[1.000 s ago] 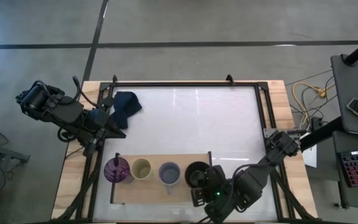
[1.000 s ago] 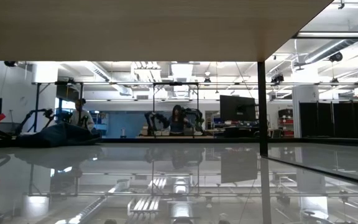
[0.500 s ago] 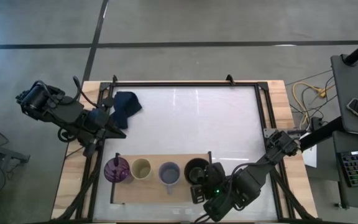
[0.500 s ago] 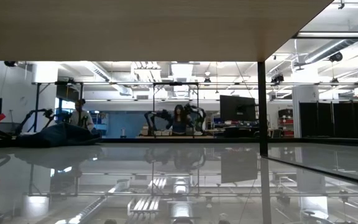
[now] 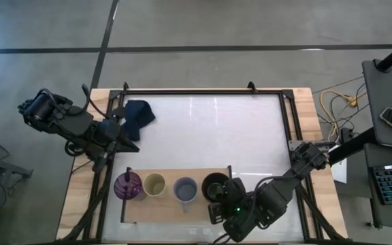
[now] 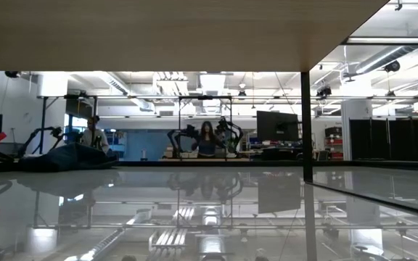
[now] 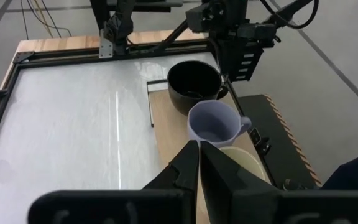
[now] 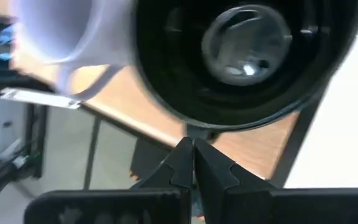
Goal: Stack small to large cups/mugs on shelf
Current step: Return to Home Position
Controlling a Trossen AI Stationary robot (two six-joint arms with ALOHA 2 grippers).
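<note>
On the light-wood shelf [image 5: 162, 209] four cups stand in a row on their bases: the purple tumbler [image 5: 128, 185], beige cup [image 5: 154, 184], lavender-grey mug [image 5: 185, 190] and black mug [image 5: 215, 187]. My right gripper [image 5: 224, 196] is shut, low at the shelf's right end. In the right wrist view its shut tips [image 8: 188, 146] stand just under the black mug's [image 8: 241, 56] rim, by a dark stub [image 8: 199, 132]. My left gripper [image 5: 126, 138] waits, shut, at the table's left edge beside the dark blue cloth [image 5: 138, 114]. Its wrist view looks along the row [image 7: 213, 121]. My right gripper's shut fingertips point mostly down, close by the black mug's rim [image 8: 199, 132]. I cannot tell whether they touch the mug. The mug stands upright on the shelf.
The white tabletop [image 5: 209, 136] with its black frame [image 5: 286, 129] spreads beyond the shelf. The blue cloth lies at the far-left corner. The low view shows the shelf's wooden underside [image 6: 158, 36], one thin post [image 6: 305, 123], and people in the room behind.
My right gripper has barely moved and stays close to the black mug. The cups have stayed where they were.
</note>
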